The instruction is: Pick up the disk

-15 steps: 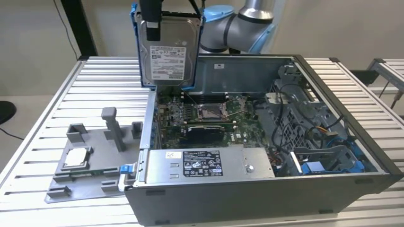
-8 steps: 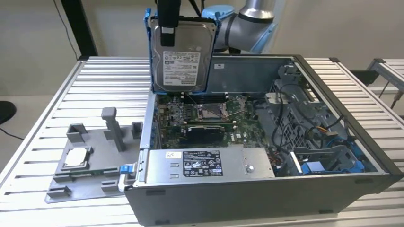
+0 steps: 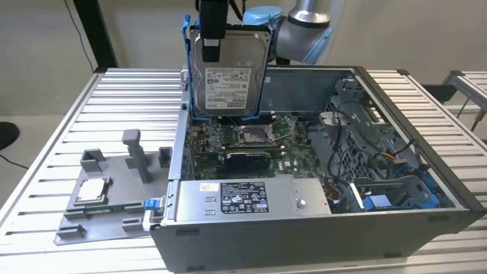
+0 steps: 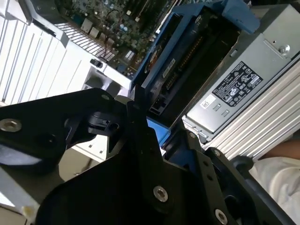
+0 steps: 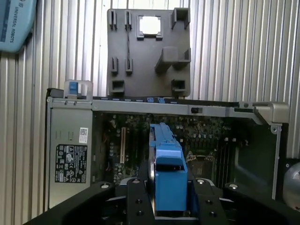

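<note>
The disk, a silver hard drive with a white label in a blue bracket, hangs upright above the back of the open computer case. My gripper is shut on its upper end, with one black finger across the metal face. In the first wrist view the disk shows edge-on, its blue bracket clamped between my black fingers. In the second wrist view the disk stretches away from my gripper over the case.
Inside the case lie the motherboard, a long grey box with a black label and blue drive bays. A grey fixture plate with a small square silver chip sits on the slatted table at the exterior view's left.
</note>
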Available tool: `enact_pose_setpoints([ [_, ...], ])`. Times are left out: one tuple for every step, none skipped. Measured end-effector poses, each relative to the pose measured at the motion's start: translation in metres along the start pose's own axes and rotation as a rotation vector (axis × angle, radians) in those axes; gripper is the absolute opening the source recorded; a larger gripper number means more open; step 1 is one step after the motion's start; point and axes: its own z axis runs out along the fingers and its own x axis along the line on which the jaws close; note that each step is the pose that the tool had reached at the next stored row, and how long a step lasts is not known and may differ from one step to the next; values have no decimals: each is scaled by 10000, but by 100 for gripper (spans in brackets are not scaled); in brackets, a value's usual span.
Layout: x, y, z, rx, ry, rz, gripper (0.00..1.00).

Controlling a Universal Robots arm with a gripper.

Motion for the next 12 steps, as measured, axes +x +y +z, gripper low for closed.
enact_pose_setpoints([
  [14,-11,0,0,-1,1,0],
  [25,-17,-1,0,0,3,0],
  [34,-23,0,1,-1,11,0],
  [44,-29,0,1,-1,19,0],
  [52,-41,1,3,-2,22,0],
  [60,-62,1,2,-1,22,0],
  [70,-88,1,2,-1,22,0],
  [80,-113,1,2,-1,22,0],
  [89,-143,0,2,0,23,0],
  [99,-176,-1,1,1,24,0],
  [110,-214,-1,2,-1,23,0],
  [120,-253,-1,2,-1,23,0],
])
